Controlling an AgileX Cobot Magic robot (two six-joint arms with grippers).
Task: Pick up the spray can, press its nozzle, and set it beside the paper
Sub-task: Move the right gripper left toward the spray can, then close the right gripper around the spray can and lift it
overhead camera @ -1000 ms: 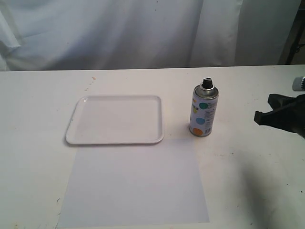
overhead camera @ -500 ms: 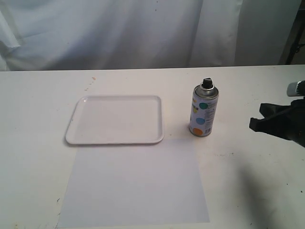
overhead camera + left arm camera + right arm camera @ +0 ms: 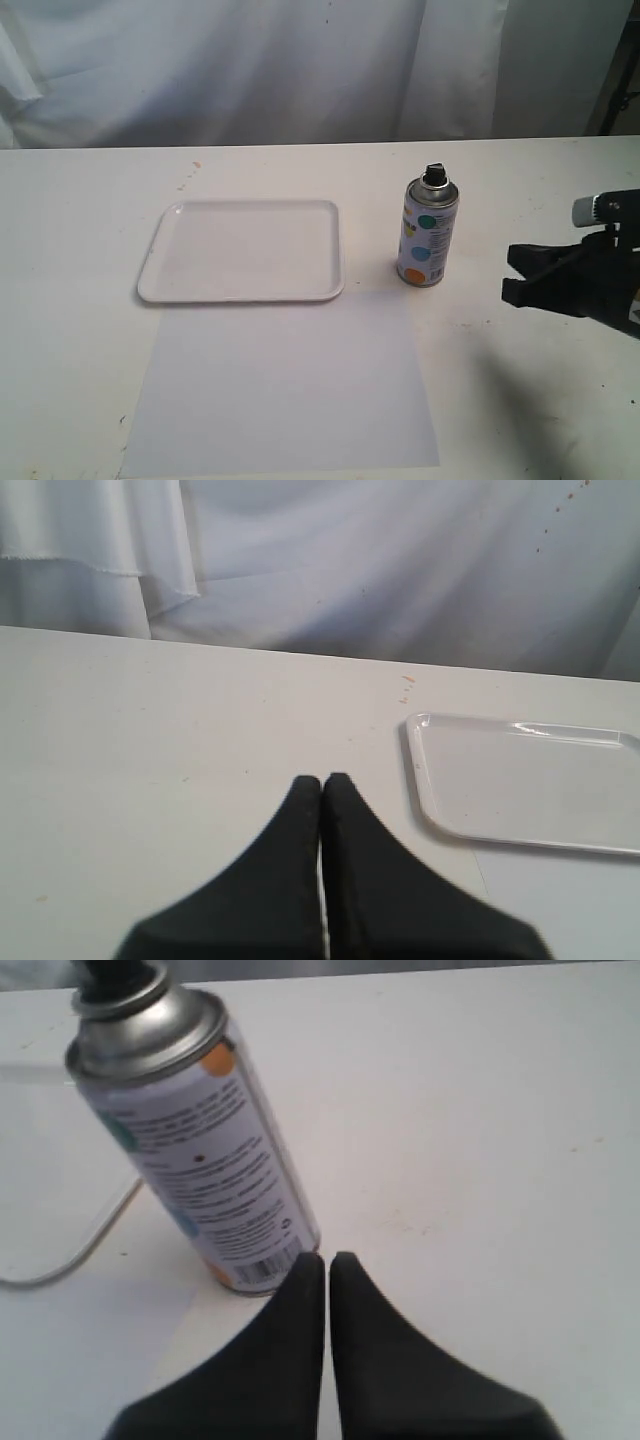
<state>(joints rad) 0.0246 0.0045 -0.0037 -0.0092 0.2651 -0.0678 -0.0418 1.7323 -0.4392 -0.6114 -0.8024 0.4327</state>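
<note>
The spray can (image 3: 428,236) stands upright on the table, just right of the tray and off the far right corner of the paper (image 3: 280,385). Its black nozzle (image 3: 434,175) caps the silver dome. My right gripper (image 3: 512,276) hovers to the right of the can, apart from it and shut on nothing. In the right wrist view the can (image 3: 190,1150) stands close ahead of the shut right gripper (image 3: 327,1258), slightly to one side, with its barcode showing. My left gripper (image 3: 321,779) is shut and empty over bare table; the exterior view does not show it.
A glossy white rimmed tray (image 3: 155,275) lies at the paper's far edge, also in the left wrist view as the tray (image 3: 425,800). White cloth hangs behind the table. Bare tabletop lies right of the can and paper.
My right gripper has moved left towards the spray can, coming further into the exterior view. The can, tray and paper have not moved.
</note>
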